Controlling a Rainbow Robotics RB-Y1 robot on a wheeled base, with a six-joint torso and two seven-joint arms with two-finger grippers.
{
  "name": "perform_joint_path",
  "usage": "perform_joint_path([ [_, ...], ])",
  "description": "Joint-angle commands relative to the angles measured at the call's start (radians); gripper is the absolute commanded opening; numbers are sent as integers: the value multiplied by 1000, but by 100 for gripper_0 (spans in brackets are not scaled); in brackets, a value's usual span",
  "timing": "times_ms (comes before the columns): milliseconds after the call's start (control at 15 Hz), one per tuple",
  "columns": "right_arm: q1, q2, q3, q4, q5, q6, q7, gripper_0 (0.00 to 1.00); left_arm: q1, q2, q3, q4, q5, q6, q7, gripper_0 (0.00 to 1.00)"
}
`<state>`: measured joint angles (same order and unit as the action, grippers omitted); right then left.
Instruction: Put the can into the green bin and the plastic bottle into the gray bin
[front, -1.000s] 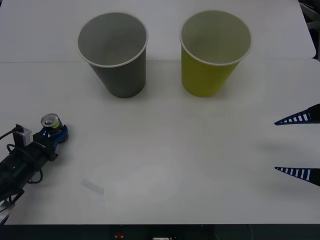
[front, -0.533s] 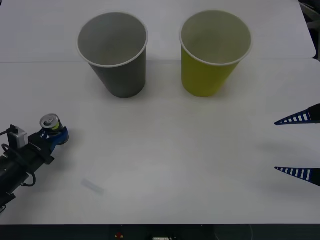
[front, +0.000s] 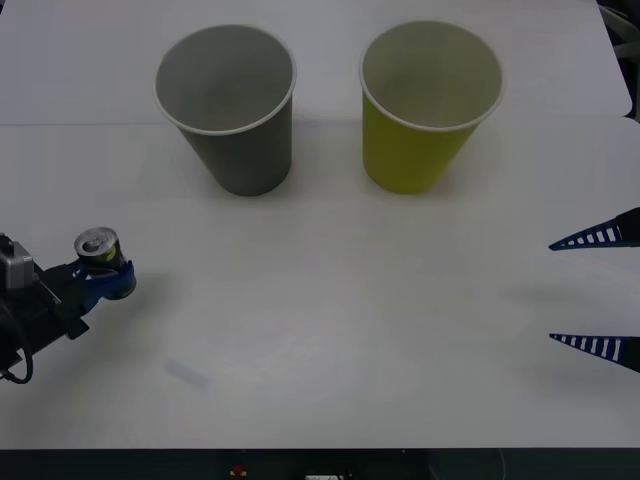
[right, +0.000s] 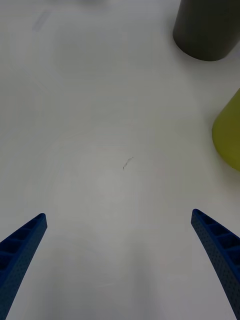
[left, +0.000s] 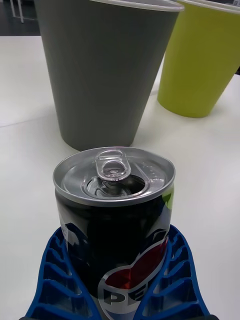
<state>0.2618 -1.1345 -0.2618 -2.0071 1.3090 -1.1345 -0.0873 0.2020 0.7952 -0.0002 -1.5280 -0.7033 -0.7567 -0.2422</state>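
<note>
Can (front: 97, 245) sits clamped upright between the fingers of the left gripper (front: 108, 282), well to the left of the gray bin (front: 228, 110) and nearer the robot. Compared with a second ago, the left arm has drawn back and the can appears raised off the table (front: 330, 320): transport to the green bin (front: 428, 108), just right of the gray one, looks under way. Right gripper (front: 598, 292) waits far right, fingers apart.

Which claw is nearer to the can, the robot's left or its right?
Left. The left claw is shut around the can at the table's left side. The right claw waits open at the far right edge, well away from it.
</note>
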Motion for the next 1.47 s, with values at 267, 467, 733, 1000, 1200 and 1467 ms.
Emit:
perform_joint_path([
  [267, 0, 0, 0, 0, 0, 0, 0, 100, 74, 4, 143, -288, -390, 2, 478, 0],
  [467, 0, 0, 0, 0, 0, 0, 0, 100, 70, 19, 163, -419, -579, 0, 736, 0],
  [733, 0, 0, 0, 0, 0, 0, 0, 100, -27, 24, 160, -564, -838, -99, 1106, 0],
  [1000, 0, 0, 0, 0, 0, 0, 0, 100, -214, 24, 103, -610, -963, -225, 1360, 0],
  [1200, 0, 0, 0, 0, 0, 0, 0, 100, -349, 22, 36, -610, -1038, -282, 1495, 0],
  [1467, 0, 0, 0, 0, 0, 0, 0, 100, -553, 7, -26, -609, -1167, -405, 1617, 0],
])
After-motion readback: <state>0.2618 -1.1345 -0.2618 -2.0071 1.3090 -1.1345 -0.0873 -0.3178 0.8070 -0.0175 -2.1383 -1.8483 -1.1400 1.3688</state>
